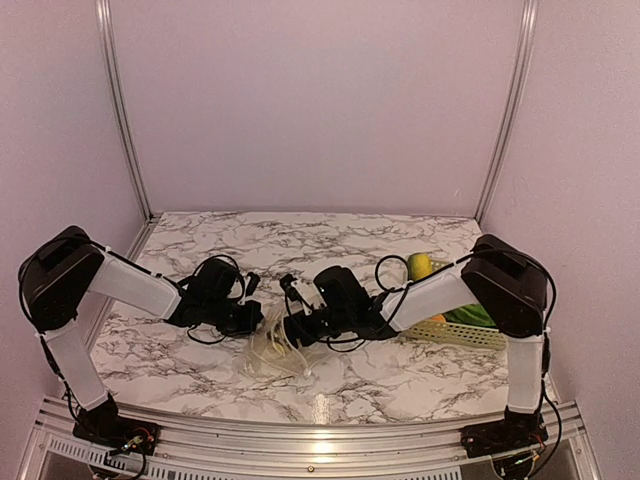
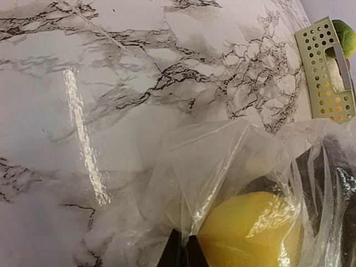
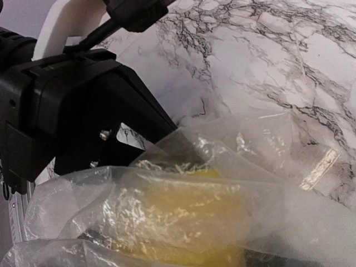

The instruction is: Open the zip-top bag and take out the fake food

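Note:
The zip-top bag [image 1: 272, 352] lies crumpled on the marble table between my two grippers. In the left wrist view my left gripper [image 2: 182, 253] is shut, its dark fingertips pinching a fold of the bag's [image 2: 222, 161] clear plastic. A yellow piece of fake food [image 2: 253, 231] sits inside the bag, just right of those fingertips. My right gripper [image 1: 291, 327] reaches inside the bag, around the yellow piece. The bag [image 3: 233, 161] fills the lower half of the right wrist view and hides the fingers. The yellow fake food [image 3: 189, 214] shows through the film.
A pale yellow-green lattice basket [image 1: 455, 331] stands at the right behind my right arm, with green and yellow toy pieces [image 1: 420, 265] in it. It also shows in the left wrist view as the basket [image 2: 328, 78]. The left gripper's black body [image 3: 72, 111] looms close at the left of the right wrist view.

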Controlling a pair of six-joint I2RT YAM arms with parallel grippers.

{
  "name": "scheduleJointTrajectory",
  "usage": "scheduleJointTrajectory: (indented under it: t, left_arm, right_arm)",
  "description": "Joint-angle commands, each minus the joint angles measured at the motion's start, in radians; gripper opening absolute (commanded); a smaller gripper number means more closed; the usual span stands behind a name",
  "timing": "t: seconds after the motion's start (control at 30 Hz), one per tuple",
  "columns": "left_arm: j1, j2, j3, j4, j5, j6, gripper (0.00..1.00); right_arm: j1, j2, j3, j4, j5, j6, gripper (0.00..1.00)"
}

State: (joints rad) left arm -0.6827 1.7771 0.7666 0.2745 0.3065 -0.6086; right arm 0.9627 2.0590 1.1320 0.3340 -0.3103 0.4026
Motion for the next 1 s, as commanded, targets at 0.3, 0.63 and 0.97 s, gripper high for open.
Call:
scheduleJointTrajectory:
  t: [0.3, 0.63, 0.97]
  left_arm:
    - [0.126, -0.126, -0.072, -0.026, -0.007, -0.022, 0.0]
    - [0.176, -0.161, -0.085, -0.085, -0.054, -0.006, 0.0]
    - [0.201, -0.179, -0.074, -0.101, -0.052, 0.007, 0.0]
  right_arm:
    - [0.011, -0.124, -0.058, -0.133, 0.086, -0.089, 0.63]
    - [-0.021, -0.299, -0.143, -0.172, 0.093, -0.1, 0.61]
    - [-0.151, -0.555, -0.259, -0.28, 0.112, -0.136, 0.6]
